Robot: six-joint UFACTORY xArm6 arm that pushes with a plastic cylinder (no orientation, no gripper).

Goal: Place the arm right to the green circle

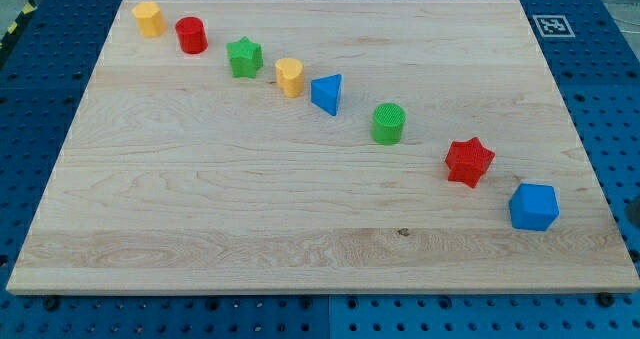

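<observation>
The green circle [389, 124], a short ribbed cylinder, stands a little right of the middle of the wooden board [250, 209]. It is one of several blocks in a diagonal line from the view's top left to its lower right. A blue triangle [327, 94] is to its upper left and a red star [469, 161] to its lower right. My tip does not show clearly. Only a dark sliver [634, 211] shows at the view's right edge, far right of the green circle.
Also in the line are a yellow block [148, 18], a red cylinder [191, 35], a green star [244, 57], a yellow heart [290, 77] and a blue block [533, 207]. A black-and-white marker [553, 25] sits at the board's top right corner.
</observation>
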